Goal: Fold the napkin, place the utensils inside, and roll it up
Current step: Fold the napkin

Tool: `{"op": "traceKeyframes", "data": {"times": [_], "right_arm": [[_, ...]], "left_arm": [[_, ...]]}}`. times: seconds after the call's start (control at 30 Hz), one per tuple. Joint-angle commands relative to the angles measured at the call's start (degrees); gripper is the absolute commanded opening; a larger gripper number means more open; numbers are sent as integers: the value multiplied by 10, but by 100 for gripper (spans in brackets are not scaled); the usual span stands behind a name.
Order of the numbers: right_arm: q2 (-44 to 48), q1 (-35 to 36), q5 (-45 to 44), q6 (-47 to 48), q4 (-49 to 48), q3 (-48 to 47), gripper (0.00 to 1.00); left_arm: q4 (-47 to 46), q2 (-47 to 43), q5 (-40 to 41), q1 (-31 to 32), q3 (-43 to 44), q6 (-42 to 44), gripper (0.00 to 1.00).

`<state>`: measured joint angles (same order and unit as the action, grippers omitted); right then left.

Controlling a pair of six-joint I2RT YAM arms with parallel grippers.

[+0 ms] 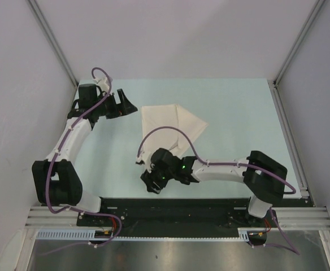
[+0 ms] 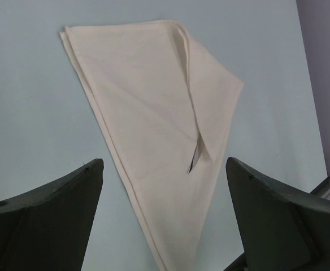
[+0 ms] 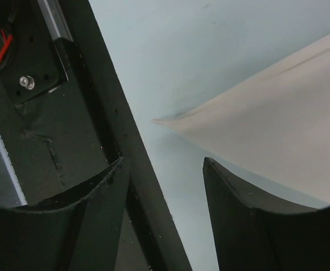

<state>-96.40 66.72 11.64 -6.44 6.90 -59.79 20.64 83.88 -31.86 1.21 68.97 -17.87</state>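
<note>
Lying folded triangular on the table [image 1: 238, 113], the napkin [image 1: 159, 118] is stretched near-to-far; its near tip is found just beyond the parted, empty right fingers [image 3: 238, 214]; left fingers [image 2: 52, 209] are spread, farther off.

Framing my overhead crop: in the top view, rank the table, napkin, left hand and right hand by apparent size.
1. table
2. napkin, partly hidden by the right arm
3. left hand and right hand: they look alike, so unranked.
</note>
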Motion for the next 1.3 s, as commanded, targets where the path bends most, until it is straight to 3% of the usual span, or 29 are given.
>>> {"op": "traceKeyframes", "data": {"times": [0.0,0.33,0.47,1.27], "right_arm": [[-33,43,-95,26,11,-44,60],[-52,98,-194,55,28,-78,64],[-51,103,-206,60,30,-79,72],[-131,82,-175,58,12,-80,61]], "left_arm": [[-31,-9,-41,-7,-3,-16,94],[-31,-3,-35,-9,-3,-14,93],[-32,-5,-38,-9,-3,-15,94],[-40,-12,-56,-9,-6,-24,94]]}}
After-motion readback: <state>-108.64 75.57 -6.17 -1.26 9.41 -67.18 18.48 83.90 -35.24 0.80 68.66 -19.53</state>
